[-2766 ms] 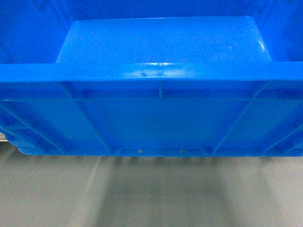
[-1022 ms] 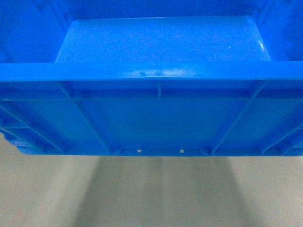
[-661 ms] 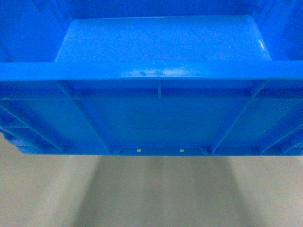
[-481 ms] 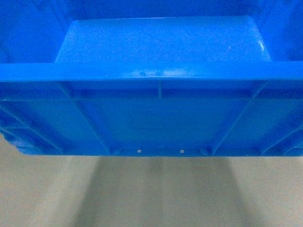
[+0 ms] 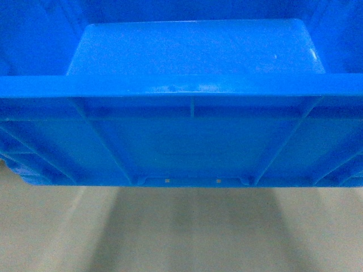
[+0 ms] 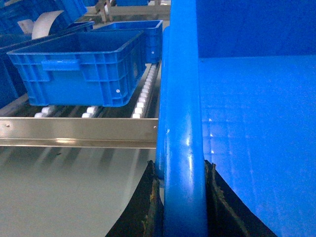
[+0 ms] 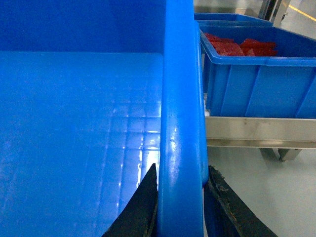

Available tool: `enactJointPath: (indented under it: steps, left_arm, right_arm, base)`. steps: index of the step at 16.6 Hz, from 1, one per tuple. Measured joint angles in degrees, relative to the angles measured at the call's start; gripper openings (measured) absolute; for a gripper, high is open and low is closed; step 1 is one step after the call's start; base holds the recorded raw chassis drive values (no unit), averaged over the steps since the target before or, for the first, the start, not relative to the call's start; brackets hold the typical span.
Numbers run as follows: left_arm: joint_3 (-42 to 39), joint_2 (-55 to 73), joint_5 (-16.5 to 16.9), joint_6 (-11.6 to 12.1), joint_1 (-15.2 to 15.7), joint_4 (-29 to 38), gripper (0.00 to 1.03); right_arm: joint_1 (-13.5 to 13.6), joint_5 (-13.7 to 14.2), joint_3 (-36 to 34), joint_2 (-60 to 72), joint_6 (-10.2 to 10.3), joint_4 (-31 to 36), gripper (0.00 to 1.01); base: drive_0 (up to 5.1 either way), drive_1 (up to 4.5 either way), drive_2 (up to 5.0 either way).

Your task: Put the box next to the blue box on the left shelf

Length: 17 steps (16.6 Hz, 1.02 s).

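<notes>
Above the floor, you carry the crate: left end effector and right end effector each clamp a side rim. Next, set it beside the blue box on the shelf.

Shelved crate left of box

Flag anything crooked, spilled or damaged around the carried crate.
Nothing stands out. The crate sits level, its inside bare, each side rim clamped by a pincer, left and right. The blue box rests squarely on the shelf rollers.
</notes>
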Motion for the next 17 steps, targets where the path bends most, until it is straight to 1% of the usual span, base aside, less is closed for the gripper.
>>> enactJointPath:
  steps: [17]
  left_arm:
    - [0.0, 0.0, -0.1, 0.0, 0.0, 0.0, 0.16]
  right_arm:
    - [0.0, 0.0, 0.0, 0.0, 0.0, 0.0, 0.20]
  base:
    - [0.1, 4.16, -4.0]
